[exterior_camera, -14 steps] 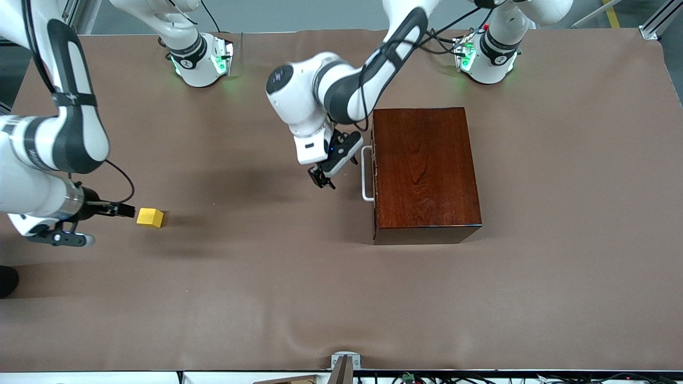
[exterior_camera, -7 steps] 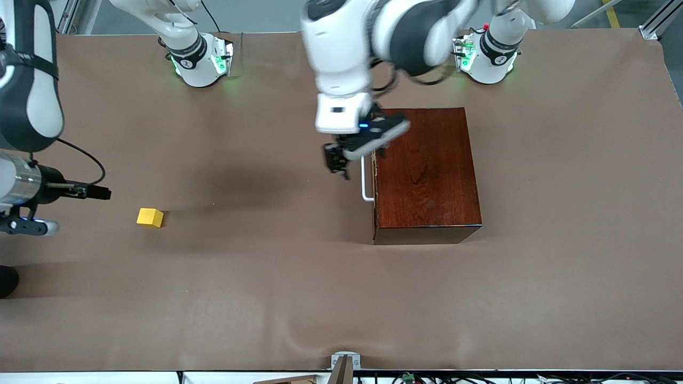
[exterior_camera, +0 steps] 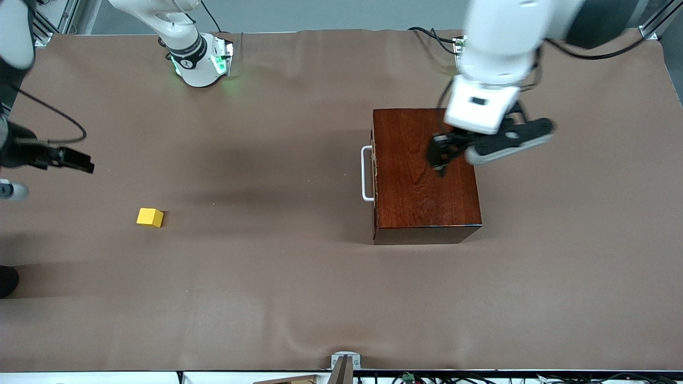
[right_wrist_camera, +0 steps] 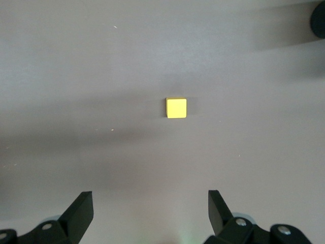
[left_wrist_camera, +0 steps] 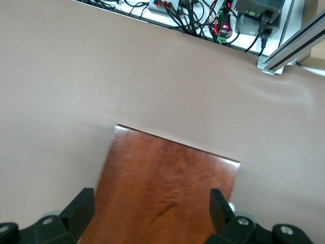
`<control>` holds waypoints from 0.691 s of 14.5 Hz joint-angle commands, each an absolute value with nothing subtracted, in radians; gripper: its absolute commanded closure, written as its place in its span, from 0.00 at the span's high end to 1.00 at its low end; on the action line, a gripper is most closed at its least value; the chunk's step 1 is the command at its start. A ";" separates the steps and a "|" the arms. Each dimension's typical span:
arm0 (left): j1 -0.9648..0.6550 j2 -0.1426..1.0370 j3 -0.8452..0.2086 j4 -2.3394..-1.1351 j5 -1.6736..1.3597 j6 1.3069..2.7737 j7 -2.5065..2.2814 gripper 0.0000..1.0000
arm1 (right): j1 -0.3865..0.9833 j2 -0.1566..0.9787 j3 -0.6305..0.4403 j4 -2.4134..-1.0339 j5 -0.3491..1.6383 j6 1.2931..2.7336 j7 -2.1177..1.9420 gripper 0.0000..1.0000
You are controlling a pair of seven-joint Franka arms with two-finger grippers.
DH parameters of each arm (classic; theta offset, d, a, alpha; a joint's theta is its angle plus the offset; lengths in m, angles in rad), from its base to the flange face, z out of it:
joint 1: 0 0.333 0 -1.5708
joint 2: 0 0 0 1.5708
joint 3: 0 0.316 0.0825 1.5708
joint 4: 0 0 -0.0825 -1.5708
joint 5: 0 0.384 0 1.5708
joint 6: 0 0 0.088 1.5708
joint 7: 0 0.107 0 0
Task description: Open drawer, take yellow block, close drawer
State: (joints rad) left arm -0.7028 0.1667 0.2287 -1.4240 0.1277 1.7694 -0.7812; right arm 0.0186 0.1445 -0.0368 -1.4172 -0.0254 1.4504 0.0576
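Observation:
The yellow block (exterior_camera: 150,217) lies on the brown table toward the right arm's end, and shows in the right wrist view (right_wrist_camera: 176,108) with nothing touching it. My right gripper (right_wrist_camera: 151,203) hangs open high above the table, well short of the block, and shows at the edge of the front view (exterior_camera: 80,162). The drawer is pushed in flush, with its white handle (exterior_camera: 366,173) on the face of the dark wooden box (exterior_camera: 421,181) that looks toward the right arm's end. My left gripper (exterior_camera: 438,157) hovers open over the box top (left_wrist_camera: 167,193), holding nothing.
Brown cloth covers the whole table (exterior_camera: 299,277). The two arm bases (exterior_camera: 200,61) stand along the edge farthest from the front camera. Cables and electronics (left_wrist_camera: 223,20) lie past the table edge in the left wrist view.
My left gripper has swung up from beside the drawer handle to over the box top. My right gripper has lifted and drawn away from the yellow block. Block and drawer have stayed put.

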 commanded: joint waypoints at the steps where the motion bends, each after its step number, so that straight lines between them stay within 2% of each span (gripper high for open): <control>1: -0.648 0.057 0.215 -1.552 0.110 1.779 -0.651 1.00 | 0.035 0.078 -0.046 -1.437 -0.017 1.418 0.063 1.00; 7: -0.519 -0.066 0.215 -1.701 0.110 1.778 -0.393 1.00 | 0.035 0.009 -0.046 -1.457 -0.015 1.427 -0.040 1.00; 10: -0.454 -0.078 0.215 -1.709 0.110 1.741 -0.290 1.00 | 0.026 -0.053 -0.046 -1.550 -0.015 1.465 -0.041 1.00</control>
